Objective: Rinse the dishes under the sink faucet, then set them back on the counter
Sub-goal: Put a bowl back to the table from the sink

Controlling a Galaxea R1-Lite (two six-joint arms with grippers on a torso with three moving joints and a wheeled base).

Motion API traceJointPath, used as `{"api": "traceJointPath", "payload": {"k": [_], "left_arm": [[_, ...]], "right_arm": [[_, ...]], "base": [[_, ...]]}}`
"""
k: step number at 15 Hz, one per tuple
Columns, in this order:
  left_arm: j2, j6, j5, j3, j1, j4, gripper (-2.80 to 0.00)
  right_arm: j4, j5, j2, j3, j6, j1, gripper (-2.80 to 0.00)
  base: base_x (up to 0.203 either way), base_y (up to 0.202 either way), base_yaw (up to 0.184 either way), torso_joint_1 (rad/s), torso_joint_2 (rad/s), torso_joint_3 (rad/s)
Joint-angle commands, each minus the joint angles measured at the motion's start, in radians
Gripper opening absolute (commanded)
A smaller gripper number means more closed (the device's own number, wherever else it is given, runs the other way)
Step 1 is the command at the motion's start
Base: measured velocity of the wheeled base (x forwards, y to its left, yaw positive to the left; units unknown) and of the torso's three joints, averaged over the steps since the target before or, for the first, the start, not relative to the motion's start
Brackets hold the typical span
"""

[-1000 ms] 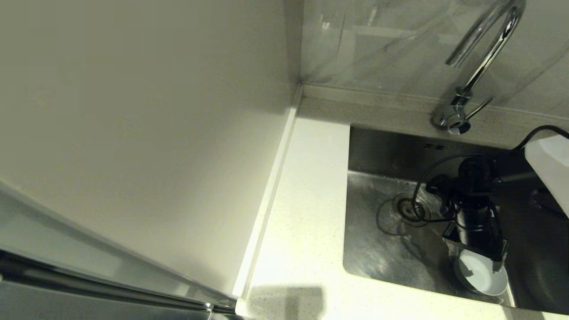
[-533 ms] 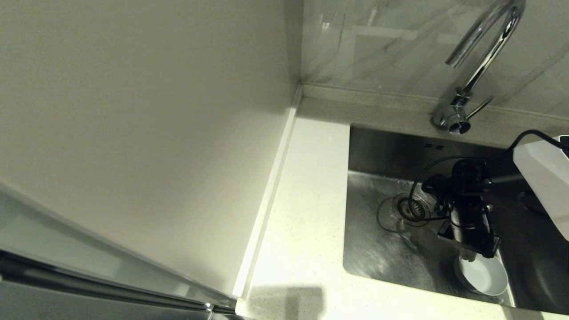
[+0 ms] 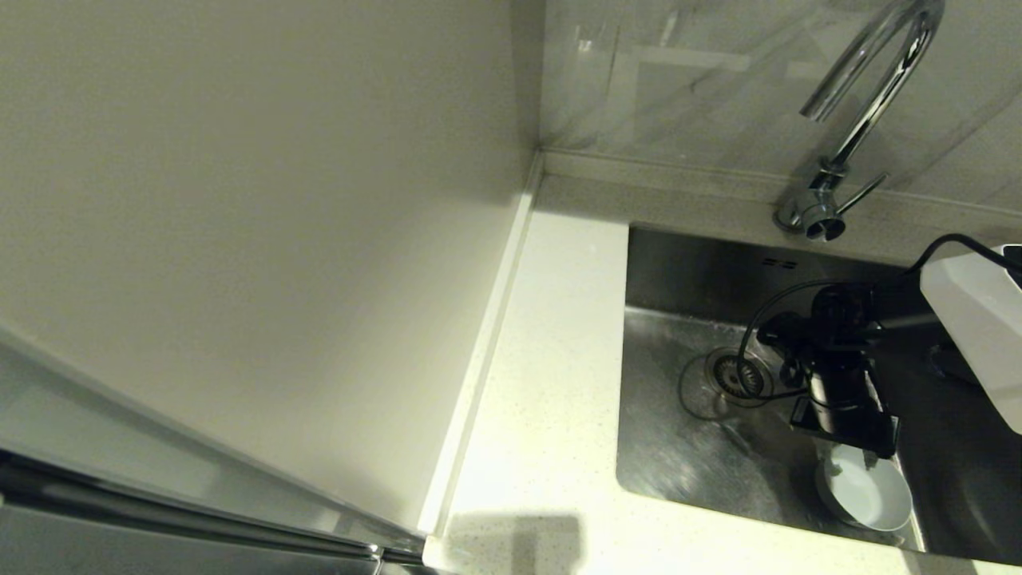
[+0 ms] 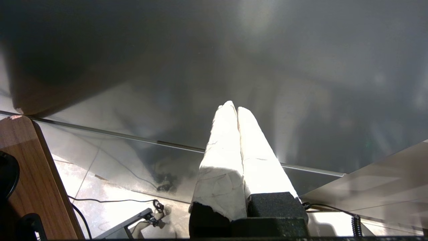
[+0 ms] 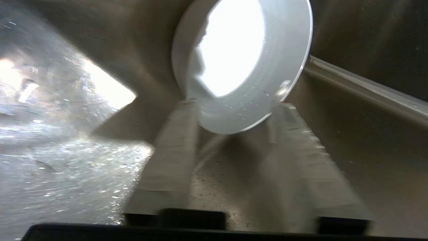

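Note:
A pale grey bowl (image 3: pixel 866 493) rests upright on the floor of the steel sink (image 3: pixel 679 447), in its near right corner. My right gripper (image 3: pixel 859 460) is down in the basin just behind the bowl, and it is open. In the right wrist view its fingers (image 5: pixel 180 134) stand wide apart on either side of the bowl's (image 5: pixel 240 60) near rim, which carries water drops. The chrome faucet (image 3: pixel 870 96) arches over the sink's far side. No pink or yellow bowl is in view. My left gripper (image 4: pixel 233 107) is shut and parked away from the sink.
The white speckled counter (image 3: pixel 551 383) runs along the sink's left side, bounded by an upright white panel (image 3: pixel 239 239). The round drain (image 3: pixel 738 375) lies left of my right wrist. The basin floor is wet. The arm's cable (image 3: pixel 758 335) loops above the drain.
My right gripper has hardly moved. The bowl has stayed where it was.

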Motion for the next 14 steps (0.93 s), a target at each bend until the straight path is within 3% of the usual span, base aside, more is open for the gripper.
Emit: {"api": "traceJointPath", "payload": {"k": [1, 14], "left_arm": [[0.0, 0.0, 0.0, 0.002, 0.0, 0.0, -2.8], [0.0, 0.0, 0.0, 0.003, 0.0, 0.0, -2.8]], "right_arm": [[0.005, 0.0, 0.014, -0.027, 0.004, 0.001, 0.0], [0.005, 0.008, 0.136, -0.13, 0.025, -0.006, 0.0]], "base": [[0.0, 0.0, 0.0, 0.0, 0.0, 0.0], [0.0, 0.0, 0.0, 0.0, 0.0, 0.0]]}}
